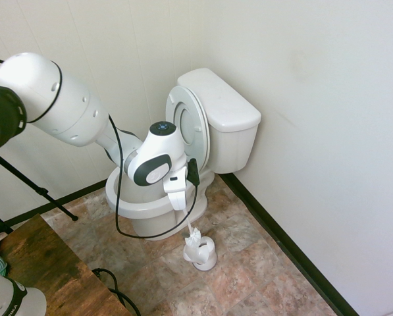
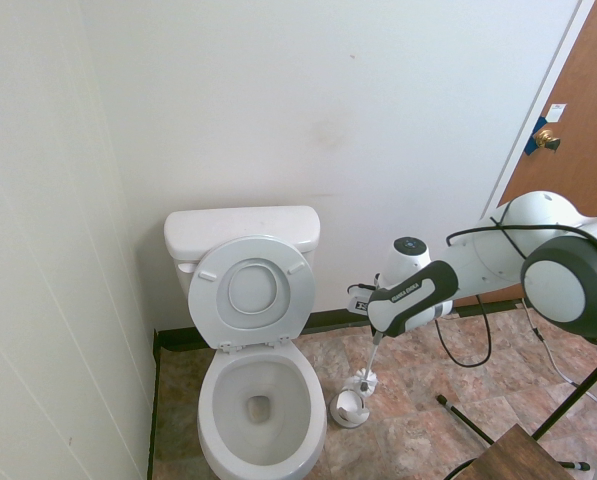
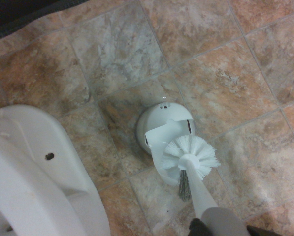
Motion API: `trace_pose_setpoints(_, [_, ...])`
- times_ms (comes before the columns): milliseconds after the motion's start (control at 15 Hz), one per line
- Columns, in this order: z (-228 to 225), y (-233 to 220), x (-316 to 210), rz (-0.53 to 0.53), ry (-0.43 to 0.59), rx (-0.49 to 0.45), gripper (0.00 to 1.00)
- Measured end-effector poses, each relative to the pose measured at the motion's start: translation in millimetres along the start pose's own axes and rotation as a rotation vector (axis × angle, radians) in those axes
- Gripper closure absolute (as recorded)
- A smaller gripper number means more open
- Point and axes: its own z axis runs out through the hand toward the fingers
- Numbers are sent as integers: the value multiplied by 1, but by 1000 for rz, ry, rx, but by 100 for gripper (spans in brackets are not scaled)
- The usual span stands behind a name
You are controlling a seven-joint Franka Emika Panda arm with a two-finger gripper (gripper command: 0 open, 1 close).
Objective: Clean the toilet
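First exterior view: the gripper [image 1: 185, 209], pinched on the toilet brush [image 1: 191, 232], hangs over the brush holder [image 1: 201, 253], just beside the toilet [image 1: 158, 197].

Second exterior view: toilet [image 2: 261, 405] open, holder [image 2: 350, 408] at its flank, the brush's long axis upright.

Wrist view: bristles [image 3: 190, 154] sit above the holder [image 3: 162, 123]; the bowl lies alongside.

a home bathroom: toilet [image 2: 258, 400], brush holder [image 2: 350, 408], tiled floor [image 2: 418, 420]
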Motion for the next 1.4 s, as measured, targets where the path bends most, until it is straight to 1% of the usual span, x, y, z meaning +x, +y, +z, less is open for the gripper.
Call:
trace_pose_setpoints(200, [42, -9, 1, 9, -24, -34, 100])
trace_pose_setpoints(400, [75, -20, 4, 17, -56, -43, 100])
trace_pose_setpoints(733, [118, -36, 26, 56, -73, -53, 100])
trace_pose_setpoints(1200, [169, -62, 57, 110, -100, -107, 100])
trace_pose_setpoints(1400, [192, -71, 62, 113, -114, -131, 100])
